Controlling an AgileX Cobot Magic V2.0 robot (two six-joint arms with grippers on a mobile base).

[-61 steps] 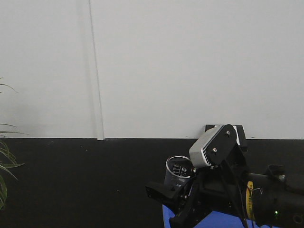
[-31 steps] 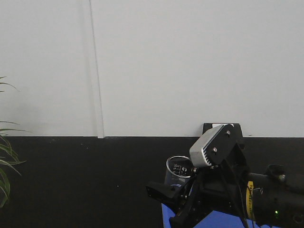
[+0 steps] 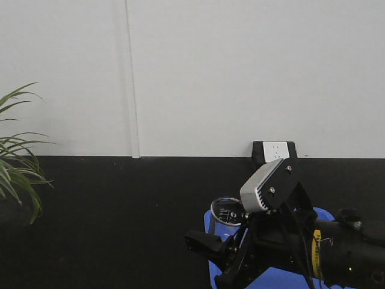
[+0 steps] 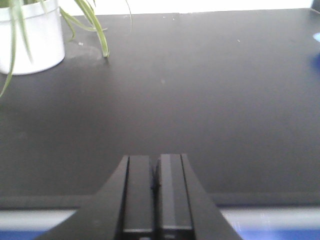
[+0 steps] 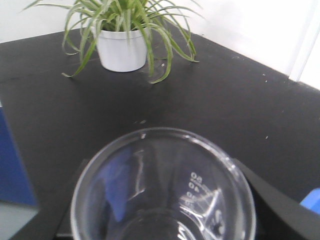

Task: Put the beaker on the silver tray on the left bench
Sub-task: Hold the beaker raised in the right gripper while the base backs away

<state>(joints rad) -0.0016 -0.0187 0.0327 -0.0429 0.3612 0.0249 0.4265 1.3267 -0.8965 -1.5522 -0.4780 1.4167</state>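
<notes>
Above the black bench (image 4: 210,100): beaker (image 3: 227,215), upright, clasped at its sides by the right gripper (image 5: 165,210). Left gripper (image 4: 156,172): closed fully, nothing held. Potted plant (image 5: 122,35) is seen at the bench's far end, well apart from the beaker.

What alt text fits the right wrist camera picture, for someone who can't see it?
A clear glass beaker fills the foreground, seen from above, gripped between black pincer fingers. Beyond it, a potted plant stands on a black bench.
</notes>
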